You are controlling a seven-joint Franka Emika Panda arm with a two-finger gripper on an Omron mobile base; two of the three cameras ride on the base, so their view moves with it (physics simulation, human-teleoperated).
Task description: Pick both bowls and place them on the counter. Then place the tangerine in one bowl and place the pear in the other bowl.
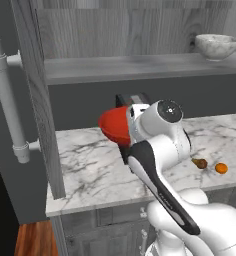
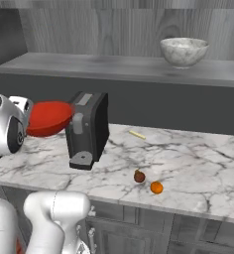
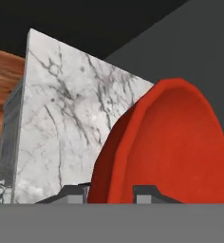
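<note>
Above the marble counter (image 1: 90,170), my gripper (image 3: 111,192) is clamped on the rim of the red bowl (image 1: 115,125), holding it off the slab. Up on the shelf (image 2: 114,67) sits the marbled bowl (image 2: 184,51); pear (image 2: 139,176) and tangerine (image 2: 156,187) lie side by side on the counter.

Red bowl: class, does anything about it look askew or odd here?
Yes. The red bowl hangs tilted above the counter, its rim pinched between the fingers, while the marbled bowl sits upright on the shelf.
</note>
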